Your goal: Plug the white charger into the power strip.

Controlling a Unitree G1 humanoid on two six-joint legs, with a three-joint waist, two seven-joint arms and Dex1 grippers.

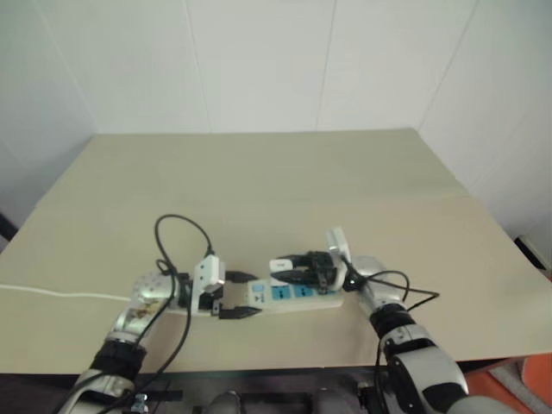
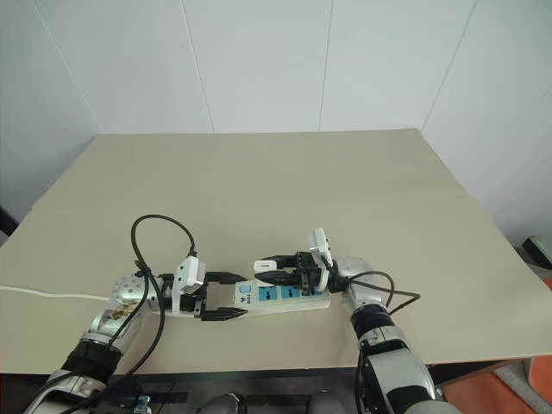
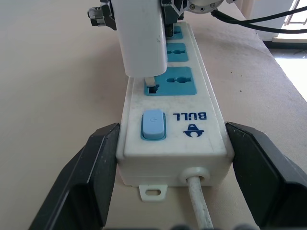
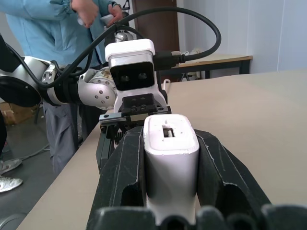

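- One white charger (image 3: 142, 36) stands upright over the end socket nearest the switch on the power strip (image 3: 172, 129), a prong entering the slot, body not seated flush.
- Right gripper (image 4: 171, 177) clamped on the charger, a finger on each side.
- Left gripper (image 3: 172, 177) squeezes the strip's cord end, black fingers (image 3: 81, 177) against both long sides.
- Strip lies flat on the tan table (image 1: 285, 181), near its front edge.
- A person in a blue jacket (image 4: 43, 28) stands off to the side, past the left arm.
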